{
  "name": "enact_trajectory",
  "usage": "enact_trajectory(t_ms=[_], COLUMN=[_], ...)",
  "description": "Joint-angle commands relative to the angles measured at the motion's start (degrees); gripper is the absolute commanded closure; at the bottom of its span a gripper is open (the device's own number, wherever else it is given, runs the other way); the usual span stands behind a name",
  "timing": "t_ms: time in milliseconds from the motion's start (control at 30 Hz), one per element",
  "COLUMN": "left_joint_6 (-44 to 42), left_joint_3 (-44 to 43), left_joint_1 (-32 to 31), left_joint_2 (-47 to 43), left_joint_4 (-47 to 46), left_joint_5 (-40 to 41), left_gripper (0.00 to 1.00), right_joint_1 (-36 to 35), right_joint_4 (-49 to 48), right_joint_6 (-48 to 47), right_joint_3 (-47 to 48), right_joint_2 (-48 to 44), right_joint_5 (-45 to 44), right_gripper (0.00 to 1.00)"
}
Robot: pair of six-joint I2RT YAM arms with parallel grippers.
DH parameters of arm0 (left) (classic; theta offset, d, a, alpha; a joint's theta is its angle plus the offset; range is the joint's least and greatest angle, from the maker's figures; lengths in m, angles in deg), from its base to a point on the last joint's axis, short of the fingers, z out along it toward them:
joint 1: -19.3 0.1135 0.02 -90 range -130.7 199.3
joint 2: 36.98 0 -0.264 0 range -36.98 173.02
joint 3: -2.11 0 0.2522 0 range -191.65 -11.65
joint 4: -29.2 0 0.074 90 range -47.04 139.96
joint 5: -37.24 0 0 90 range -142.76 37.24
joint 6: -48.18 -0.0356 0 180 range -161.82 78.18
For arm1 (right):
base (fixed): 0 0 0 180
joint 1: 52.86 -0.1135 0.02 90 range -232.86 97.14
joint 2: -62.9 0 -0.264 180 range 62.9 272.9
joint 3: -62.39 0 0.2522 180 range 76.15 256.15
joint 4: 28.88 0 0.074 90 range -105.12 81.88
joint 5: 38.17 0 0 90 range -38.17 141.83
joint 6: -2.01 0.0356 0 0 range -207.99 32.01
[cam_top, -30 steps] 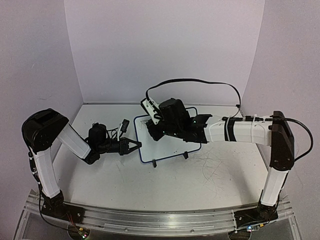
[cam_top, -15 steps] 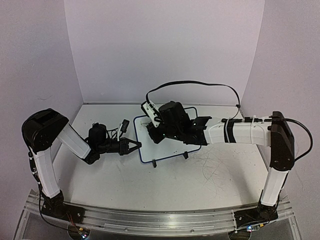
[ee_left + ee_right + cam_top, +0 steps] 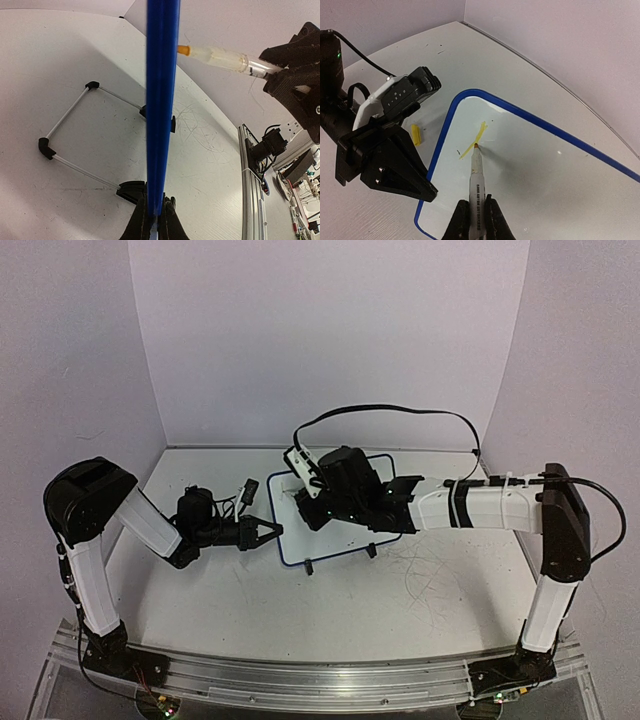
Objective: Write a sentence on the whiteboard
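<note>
The whiteboard (image 3: 340, 538), white with a dark blue frame, stands at mid-table, partly hidden by my right arm. My left gripper (image 3: 272, 532) is shut on its left edge; the left wrist view shows the blue frame (image 3: 161, 100) clamped between the fingers (image 3: 159, 220). My right gripper (image 3: 476, 216) is shut on a marker (image 3: 476, 175). The marker's orange tip touches the board (image 3: 535, 165) at one short pale yellow stroke (image 3: 479, 134); no readable letters show. The marker also shows in the left wrist view (image 3: 220, 57).
A yellow marker cap (image 3: 415, 135) lies on the table beside the board's left edge. The board's wire stand with black feet (image 3: 47, 149) sits behind it. Grey scribble marks (image 3: 430, 575) cover the tabletop at the right. Walls close the back and sides.
My right wrist has shifted slightly over the board with the marker. The left arm and the board have not moved.
</note>
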Motion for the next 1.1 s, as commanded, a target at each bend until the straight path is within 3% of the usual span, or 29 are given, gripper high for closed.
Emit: enact_trajectory(t_ms=[0,1067], left_joint_6=[-0.79,-1.11], left_joint_3=[-1.47,-1.23], left_joint_1=[0.00,0.00], left_joint_2=[-1.56,-1.32], left_joint_4=[1.08,1.13], left_joint_5=[-0.36,-0.30], left_gripper=[1.00,1.00], right_joint_1=[0.49,0.55], right_joint_4=[0.45,-0.01], right_joint_6=[0.31,-0.87], right_joint_3=[-0.06,4.50], right_joint_2=[-1.60,1.02], right_joint_5=[-1.67,-1.86], right_gripper=[1.00,1.00])
